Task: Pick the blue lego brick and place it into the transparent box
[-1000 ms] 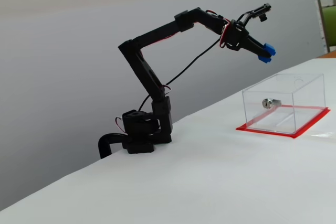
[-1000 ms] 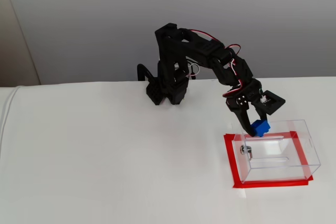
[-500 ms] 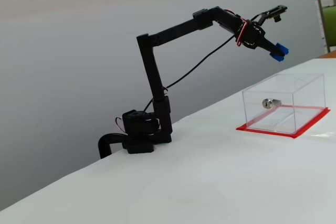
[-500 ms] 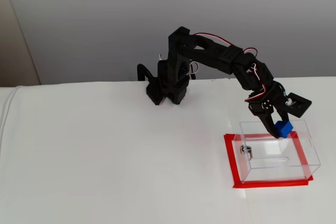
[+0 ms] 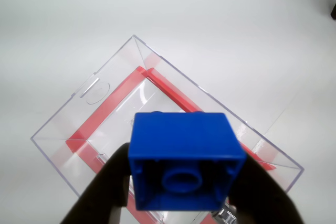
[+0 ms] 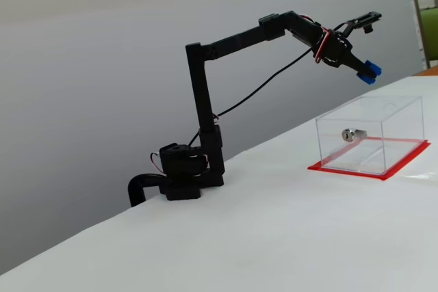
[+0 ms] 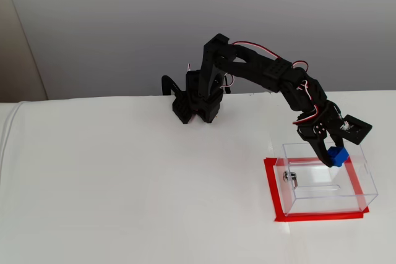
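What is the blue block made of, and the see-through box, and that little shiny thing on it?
The blue lego brick looks like smooth, solid-coloured plastic with moulded edges. The transparent box seems to be clear, glossy plastic: the red base shows straight through its walls. The lock fitting looks like silvery metal, since it glints, though it is too small to be sure.

I am gripping the blue lego brick (image 5: pixel 186 160): smooth, slightly glossy plastic. The transparent box (image 5: pixel 113 98) is showing clear glossy plastic walls, a matt red base, and a shiny metal lock fitting (image 6: pixel 351 134).
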Action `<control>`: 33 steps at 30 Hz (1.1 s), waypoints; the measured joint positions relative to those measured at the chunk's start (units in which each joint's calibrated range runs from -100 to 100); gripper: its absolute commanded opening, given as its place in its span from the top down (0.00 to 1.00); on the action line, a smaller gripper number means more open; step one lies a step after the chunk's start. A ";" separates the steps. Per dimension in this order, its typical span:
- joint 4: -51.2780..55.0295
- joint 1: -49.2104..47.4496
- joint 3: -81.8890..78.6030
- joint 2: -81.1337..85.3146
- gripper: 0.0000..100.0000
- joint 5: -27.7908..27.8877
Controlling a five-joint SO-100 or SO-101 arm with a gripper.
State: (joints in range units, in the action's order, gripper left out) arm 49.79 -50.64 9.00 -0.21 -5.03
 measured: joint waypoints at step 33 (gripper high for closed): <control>0.00 -0.53 0.00 0.08 0.79 0.00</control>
State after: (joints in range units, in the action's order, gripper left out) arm 49.79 -51.18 9.00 -0.13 -5.03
